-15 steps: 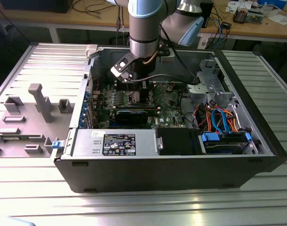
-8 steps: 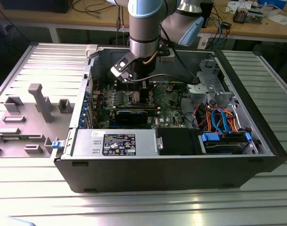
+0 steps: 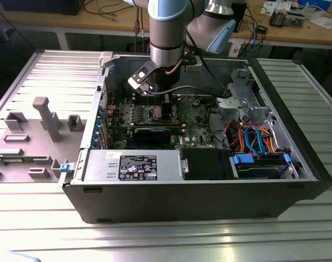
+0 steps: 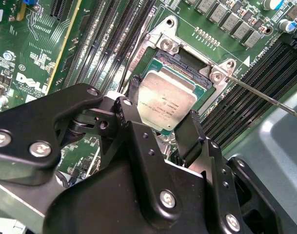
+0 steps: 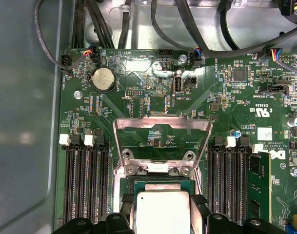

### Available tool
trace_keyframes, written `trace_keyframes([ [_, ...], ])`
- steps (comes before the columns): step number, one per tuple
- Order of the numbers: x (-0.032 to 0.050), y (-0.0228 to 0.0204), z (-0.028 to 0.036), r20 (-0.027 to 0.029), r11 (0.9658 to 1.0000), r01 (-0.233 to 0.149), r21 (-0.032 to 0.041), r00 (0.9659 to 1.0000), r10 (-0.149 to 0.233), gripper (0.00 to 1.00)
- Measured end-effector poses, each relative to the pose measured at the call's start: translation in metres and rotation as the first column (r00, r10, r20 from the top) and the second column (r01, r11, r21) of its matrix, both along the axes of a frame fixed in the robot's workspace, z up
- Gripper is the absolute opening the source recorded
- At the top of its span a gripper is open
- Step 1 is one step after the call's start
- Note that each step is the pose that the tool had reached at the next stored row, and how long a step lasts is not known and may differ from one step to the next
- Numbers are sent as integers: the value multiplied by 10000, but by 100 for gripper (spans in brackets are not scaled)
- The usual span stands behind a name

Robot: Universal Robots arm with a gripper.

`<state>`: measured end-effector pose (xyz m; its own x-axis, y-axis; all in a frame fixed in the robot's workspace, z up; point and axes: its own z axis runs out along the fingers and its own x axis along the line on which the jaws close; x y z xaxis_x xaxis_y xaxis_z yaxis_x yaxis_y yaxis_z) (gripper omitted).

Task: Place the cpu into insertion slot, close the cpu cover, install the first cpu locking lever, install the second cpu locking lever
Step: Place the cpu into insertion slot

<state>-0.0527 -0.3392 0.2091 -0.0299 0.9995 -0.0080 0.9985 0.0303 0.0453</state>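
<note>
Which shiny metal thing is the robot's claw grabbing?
The flat silver-grey square cpu chip, pinched between the black gripper fingers above the dark square socket. The thin silver window-frame cover is flipped open, untouched.

**Clearance around my gripper (image 4: 162,105) inside the open-topped computer case (image 3: 198,202).**
My arm comes straight down through the open top. The cpu cover (image 5: 162,141) stands swung open beside the insertion slot (image 4: 182,61), so the slot is uncovered. Memory slots (image 5: 85,180) flank it on both sides, close to my fingers (image 4: 187,131), which grip the cpu (image 4: 168,97). A thin lever wire (image 4: 265,97) juts past one corner. Cables (image 5: 187,29) run along one board edge, and a grey case wall (image 5: 26,122) bounds another.
</note>
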Motion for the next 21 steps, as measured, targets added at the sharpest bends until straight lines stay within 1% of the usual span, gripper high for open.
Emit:
trace_keyframes([
  [3, 0, 0, -3, 0, 10000, 51, 0, 10000, -51, 54],
  [4, 0, 1, -8, 1, 9999, 141, 1, 9999, -141, 54],
  [7, -7, 18, -32, 1, 9999, 144, 25, 9999, -144, 54],
  [13, -13, 46, -48, 0, 9998, 189, 27, 9998, -189, 54],
  [21, -17, 48, -82, -2, 9996, 270, 23, 9996, -270, 54],
])
